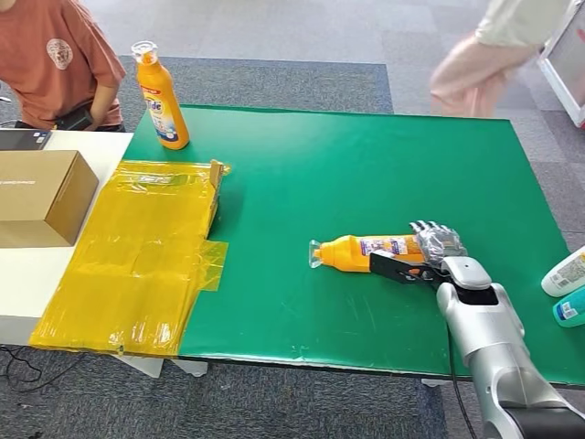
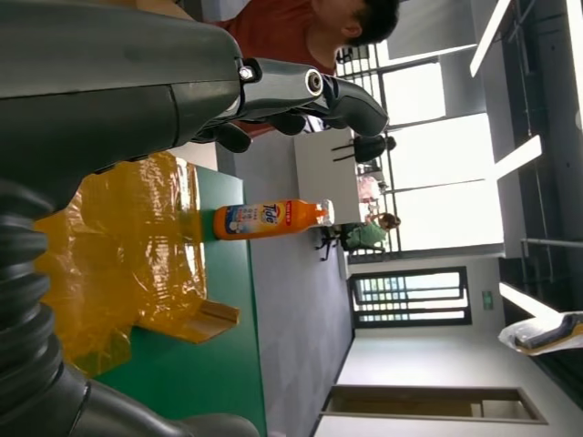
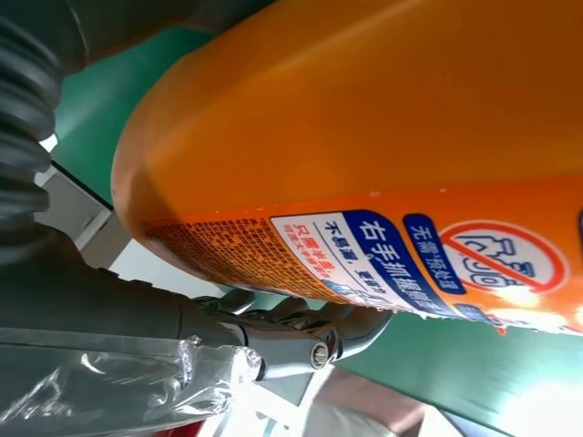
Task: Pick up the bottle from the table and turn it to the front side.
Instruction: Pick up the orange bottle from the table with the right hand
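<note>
The green table mat (image 1: 358, 174) serves as the landmark. On its left edge a sheet of yellow plastic (image 1: 138, 256) overlaps it and runs onto the white table (image 1: 27, 274) beside it, where a brown cardboard box (image 1: 41, 194) sits well left of the mat. A person in an orange shirt (image 1: 51, 59) sits past the mat's far-left corner, and another person's pink trousers show past its far-right side.

At the far-left corner of the mat a second orange bottle (image 1: 160, 96) stands upright. The bottle (image 1: 366, 252) of the task lies on its side on the mat's near-right part, cap pointing left. The right hand (image 1: 433, 253) is wrapped round the bottle's base end, fingers over the far side and thumb on the near side; the right wrist view shows the orange body against the fingers (image 3: 323, 332). Two more containers (image 1: 567, 288) lie at the mat's right edge.

The left hand (image 2: 275, 100) holds nothing, its fingers loosely bent.
</note>
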Robot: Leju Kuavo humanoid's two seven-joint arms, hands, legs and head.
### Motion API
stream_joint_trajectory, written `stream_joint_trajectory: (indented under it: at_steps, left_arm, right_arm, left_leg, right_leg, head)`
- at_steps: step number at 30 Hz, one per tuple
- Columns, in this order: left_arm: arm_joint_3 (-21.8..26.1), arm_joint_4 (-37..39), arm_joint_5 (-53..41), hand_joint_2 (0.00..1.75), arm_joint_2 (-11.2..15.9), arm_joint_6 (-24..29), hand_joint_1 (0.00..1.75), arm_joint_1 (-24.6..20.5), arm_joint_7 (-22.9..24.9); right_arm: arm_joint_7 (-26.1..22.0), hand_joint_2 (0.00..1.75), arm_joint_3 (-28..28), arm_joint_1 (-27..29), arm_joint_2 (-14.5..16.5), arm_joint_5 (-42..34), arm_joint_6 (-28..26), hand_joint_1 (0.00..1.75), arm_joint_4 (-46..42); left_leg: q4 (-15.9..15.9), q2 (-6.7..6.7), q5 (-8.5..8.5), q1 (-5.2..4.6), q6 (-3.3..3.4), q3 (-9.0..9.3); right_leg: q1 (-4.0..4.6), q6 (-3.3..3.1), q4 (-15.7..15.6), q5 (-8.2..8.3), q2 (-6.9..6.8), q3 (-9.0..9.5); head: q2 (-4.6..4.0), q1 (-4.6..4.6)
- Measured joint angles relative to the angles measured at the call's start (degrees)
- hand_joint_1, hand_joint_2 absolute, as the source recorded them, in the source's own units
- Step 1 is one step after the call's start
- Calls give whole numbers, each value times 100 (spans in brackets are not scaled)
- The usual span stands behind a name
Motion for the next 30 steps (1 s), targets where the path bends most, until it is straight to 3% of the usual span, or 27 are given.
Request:
stream_joint_trajectory:
  at_steps: [2,25,27,30]
  left_arm:
    - [-3,0,0,175,10,4,0,5,-9]
    - [14,0,183,175,76,10,0,24,15]
    - [21,4,224,175,83,-17,0,19,15]
    - [19,85,354,175,176,-33,0,-11,7]
  right_arm:
    - [-1,175,-5,-15,5,73,33,175,28]
    - [-145,175,-124,-118,84,212,90,175,173]
    - [-388,175,-188,-109,91,-119,238,175,169]
    - [-1169,175,-426,-29,79,-1493,912,175,51]
  left_leg:
    - [0,0,0,0,0,2]
    - [0,0,0,0,-1,3]
    - [0,0,0,0,-1,4]
    - [0,0,-1,0,-1,8]
  right_leg:
    - [0,0,0,0,0,1]
    - [0,0,0,1,1,1]
    - [0,0,0,1,1,-1]
    - [0,-1,-1,0,1,-1]
  head:
    - [0,0]
    - [0,0]
    - [0,-1]
    - [0,0]
